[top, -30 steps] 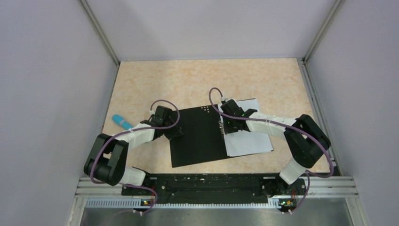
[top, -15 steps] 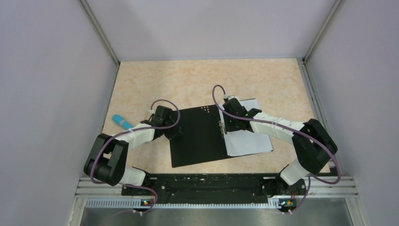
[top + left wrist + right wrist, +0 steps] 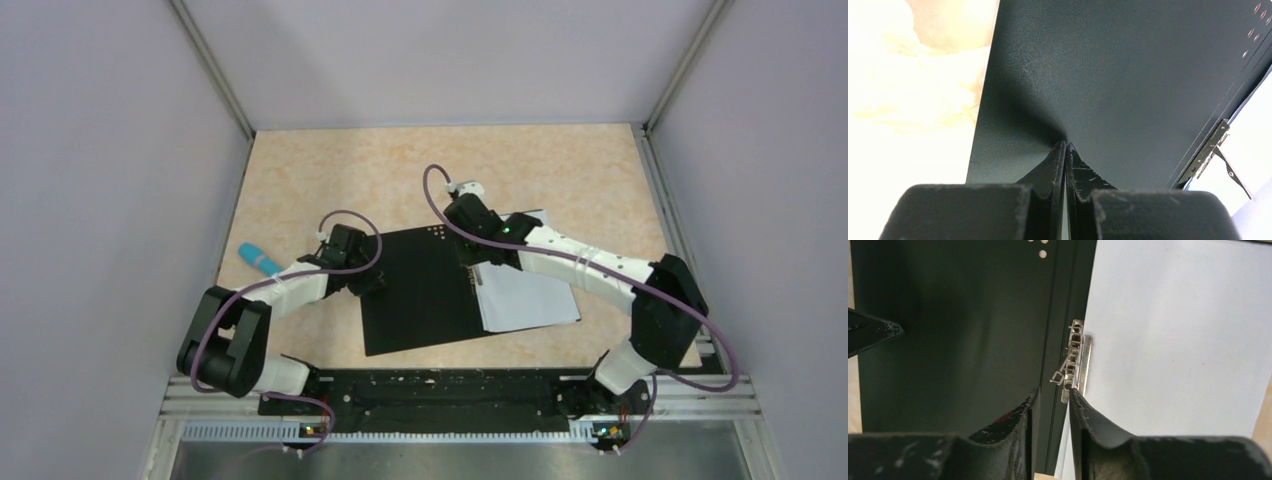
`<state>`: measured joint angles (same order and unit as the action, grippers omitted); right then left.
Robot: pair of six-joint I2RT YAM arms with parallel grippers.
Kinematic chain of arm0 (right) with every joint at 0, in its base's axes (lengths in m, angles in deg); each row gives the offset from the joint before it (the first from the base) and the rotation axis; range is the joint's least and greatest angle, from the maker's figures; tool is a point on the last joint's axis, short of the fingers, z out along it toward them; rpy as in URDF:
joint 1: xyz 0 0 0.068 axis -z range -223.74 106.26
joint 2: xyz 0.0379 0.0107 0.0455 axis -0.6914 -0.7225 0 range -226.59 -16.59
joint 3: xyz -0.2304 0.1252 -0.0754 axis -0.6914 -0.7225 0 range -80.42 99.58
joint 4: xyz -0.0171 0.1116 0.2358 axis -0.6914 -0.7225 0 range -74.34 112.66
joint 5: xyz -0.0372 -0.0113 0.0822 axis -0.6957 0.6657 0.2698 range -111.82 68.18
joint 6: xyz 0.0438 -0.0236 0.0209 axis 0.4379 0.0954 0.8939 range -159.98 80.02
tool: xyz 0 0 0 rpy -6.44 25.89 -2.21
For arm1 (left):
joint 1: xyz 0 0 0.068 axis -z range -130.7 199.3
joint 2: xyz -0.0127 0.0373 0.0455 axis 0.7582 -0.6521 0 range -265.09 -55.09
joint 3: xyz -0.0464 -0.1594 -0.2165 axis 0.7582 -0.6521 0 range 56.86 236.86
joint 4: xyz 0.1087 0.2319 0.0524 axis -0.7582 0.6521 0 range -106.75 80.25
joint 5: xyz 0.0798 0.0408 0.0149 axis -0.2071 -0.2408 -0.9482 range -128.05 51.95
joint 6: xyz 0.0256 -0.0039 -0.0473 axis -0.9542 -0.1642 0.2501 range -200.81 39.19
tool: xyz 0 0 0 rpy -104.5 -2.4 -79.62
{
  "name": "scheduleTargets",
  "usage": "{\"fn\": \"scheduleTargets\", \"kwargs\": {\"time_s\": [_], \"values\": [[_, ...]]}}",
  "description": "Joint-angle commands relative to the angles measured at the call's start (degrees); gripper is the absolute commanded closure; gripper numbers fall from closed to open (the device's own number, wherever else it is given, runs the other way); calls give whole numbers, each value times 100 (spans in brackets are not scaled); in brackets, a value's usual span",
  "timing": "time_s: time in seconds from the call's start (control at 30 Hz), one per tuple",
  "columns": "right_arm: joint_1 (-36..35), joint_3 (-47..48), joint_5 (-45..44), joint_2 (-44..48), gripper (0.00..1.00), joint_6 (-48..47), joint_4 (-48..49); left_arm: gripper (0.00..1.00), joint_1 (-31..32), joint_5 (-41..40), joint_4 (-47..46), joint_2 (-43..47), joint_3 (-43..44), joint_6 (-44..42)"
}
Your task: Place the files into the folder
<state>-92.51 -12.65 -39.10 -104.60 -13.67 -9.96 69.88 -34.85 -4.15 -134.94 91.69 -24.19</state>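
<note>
The folder [image 3: 415,290] lies open on the table, its matte black inside facing up. The white files [image 3: 528,297] rest on its right half, beside the metal spine clip [image 3: 1074,360]. My left gripper [image 3: 372,283] is shut, its tips pressed down on the black left flap [image 3: 1128,75]. My right gripper [image 3: 472,260] hovers over the spine with its jaws a little apart and nothing between them. The clip's near end sits just ahead of its right fingertip [image 3: 1078,400]. The files [image 3: 1173,340] fill the right of the right wrist view.
A small blue object [image 3: 259,259] lies on the table left of my left arm. Metal frame posts and grey walls enclose the tan tabletop [image 3: 400,170]. The black rail [image 3: 440,390] with the arm bases runs along the near edge.
My right gripper has opened slightly and has lifted up, away from the files. The left arm, folder and files have stayed put.
</note>
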Motion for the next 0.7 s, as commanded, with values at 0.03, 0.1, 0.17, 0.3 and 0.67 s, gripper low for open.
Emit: {"fn": "scheduleTargets", "kwargs": {"time_s": [0.03,0.1,0.17,0.3,0.67], "values": [[-361,863,-788,-718,80,-217,-838,93,-2,-479,590,-92,-62,-213],[-456,1066,-908,-942,82,-279,-991,93,-5,-477,591,-108,-60,-204],[-540,1255,-1070,-1149,82,-334,-1161,94,-8,-478,586,-116,-51,-189],[-657,1562,-1317,-1473,83,-468,-1386,94,-8,-485,579,-126,-66,-154],[-691,1707,-1317,-1736,85,-796,-1464,94,-8,-560,543,-182,-85,-127]]}}
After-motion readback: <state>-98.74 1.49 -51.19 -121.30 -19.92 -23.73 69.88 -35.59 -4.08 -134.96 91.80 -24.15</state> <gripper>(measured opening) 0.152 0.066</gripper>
